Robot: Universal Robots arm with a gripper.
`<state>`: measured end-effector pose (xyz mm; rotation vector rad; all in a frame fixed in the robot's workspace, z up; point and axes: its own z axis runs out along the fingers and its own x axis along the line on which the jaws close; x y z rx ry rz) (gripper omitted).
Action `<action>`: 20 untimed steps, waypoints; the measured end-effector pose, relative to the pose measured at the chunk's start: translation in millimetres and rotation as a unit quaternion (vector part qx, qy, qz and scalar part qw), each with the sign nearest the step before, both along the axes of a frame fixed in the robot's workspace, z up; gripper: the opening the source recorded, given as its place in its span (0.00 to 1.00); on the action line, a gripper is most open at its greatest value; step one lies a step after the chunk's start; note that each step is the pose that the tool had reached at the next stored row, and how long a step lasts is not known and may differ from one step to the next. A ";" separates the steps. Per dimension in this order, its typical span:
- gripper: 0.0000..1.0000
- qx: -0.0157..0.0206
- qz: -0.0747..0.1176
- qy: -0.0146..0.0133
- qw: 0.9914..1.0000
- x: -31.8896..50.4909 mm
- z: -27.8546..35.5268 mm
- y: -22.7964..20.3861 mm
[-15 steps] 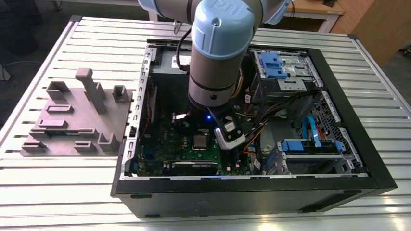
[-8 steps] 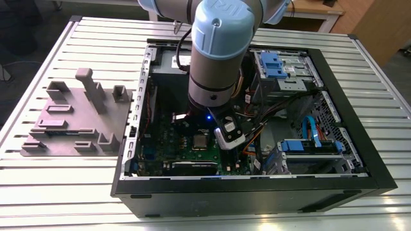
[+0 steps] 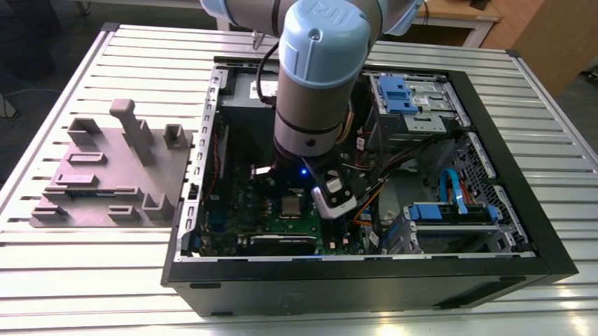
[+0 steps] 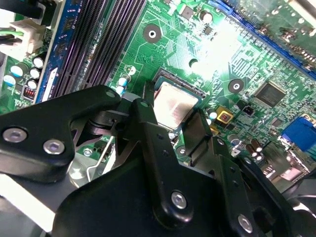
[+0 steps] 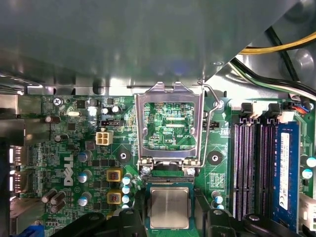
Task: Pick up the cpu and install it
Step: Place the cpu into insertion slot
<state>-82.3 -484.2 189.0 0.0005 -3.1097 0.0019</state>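
The cpu (image 5: pixel 169 207) is a small square silver chip lying flat in the socket on the green motherboard (image 5: pixel 74 148). The socket's metal frame (image 5: pixel 169 96) stands flipped open beside it. My gripper (image 5: pixel 170 221) is down inside the computer case (image 3: pixel 523 231), its black fingers (image 5: pixel 132 221) straddling the chip and closed against two opposite sides. In the second wrist view the cpu (image 4: pixel 173 104) shows between the fingers (image 4: pixel 144 111) of the gripper (image 4: pixel 170 117). The exterior view shows the arm reaching into the case, with the cpu (image 3: pixel 291 205) just under the gripper (image 3: pixel 299 194).
Black memory slots (image 5: pixel 249 163) and a blue slot (image 5: pixel 285 168) run alongside the socket. Cables (image 3: pixel 421 150), blue drive bays (image 3: pixel 411 94) and the case walls crowd the arm. A grey fixture block (image 3: pixel 112 171) stands on the slatted table at the exterior view's left.
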 end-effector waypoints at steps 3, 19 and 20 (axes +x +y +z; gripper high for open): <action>0.47 0.000 -0.001 0.000 1.000 0.0 -1.6 -0.1; 0.48 0.000 -0.001 0.000 1.000 -0.3 -5.7 -0.1; 0.48 0.000 -0.001 0.000 1.000 -0.2 -5.8 -0.1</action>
